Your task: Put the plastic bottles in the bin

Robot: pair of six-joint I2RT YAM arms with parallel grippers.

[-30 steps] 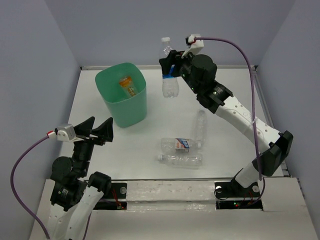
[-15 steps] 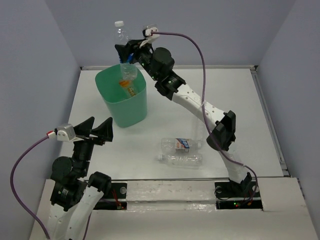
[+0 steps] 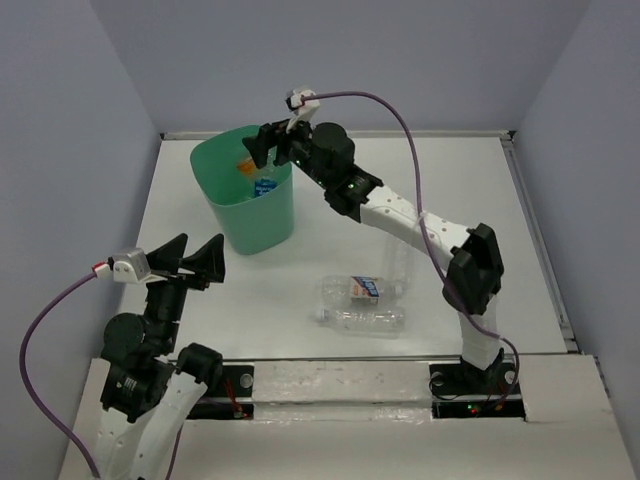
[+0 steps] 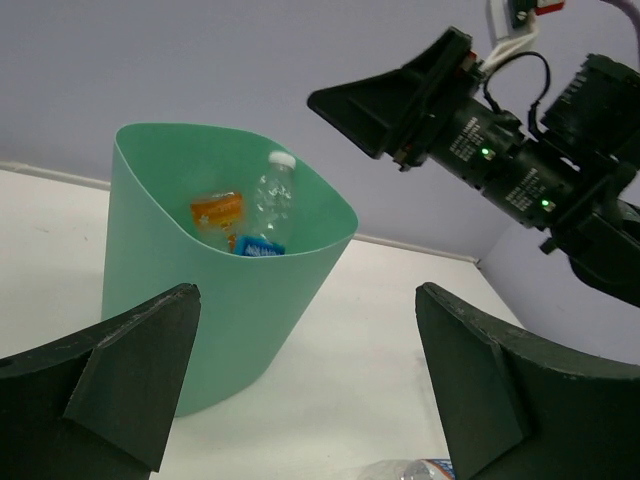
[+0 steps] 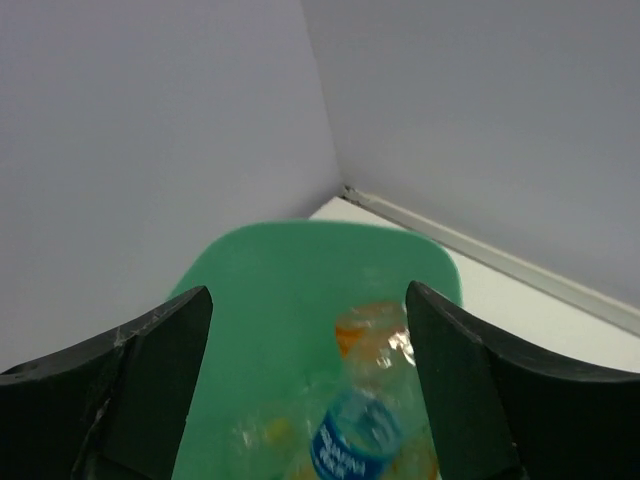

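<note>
Mint-green bin (image 3: 246,215): stands upright on the white table (image 3: 500,190), at the far left.
Bottles inside: a clear bottle with a blue label (image 4: 270,200) leans white cap up against the bin's far wall; an orange bottle (image 4: 217,211) sits just left of it (the right wrist view shows both only as a blur).
Right gripper (image 3: 258,148): hovers over the bin's far right rim, fingers spread wide with nothing between them.
Left gripper (image 3: 197,252): raised at the near left, just near of the bin and apart from it, fingers wide and holding nothing.
Labelled bottle (image 3: 364,289): lies on its side on the table, right of the bin and well apart from it, with a white and blue label.
Plain clear bottle (image 3: 362,319): lies on its side just near of the labelled one, about parallel to it.
Third clear bottle (image 3: 401,262): lies just far and right of the labelled one, its far end hidden under the right arm.
</note>
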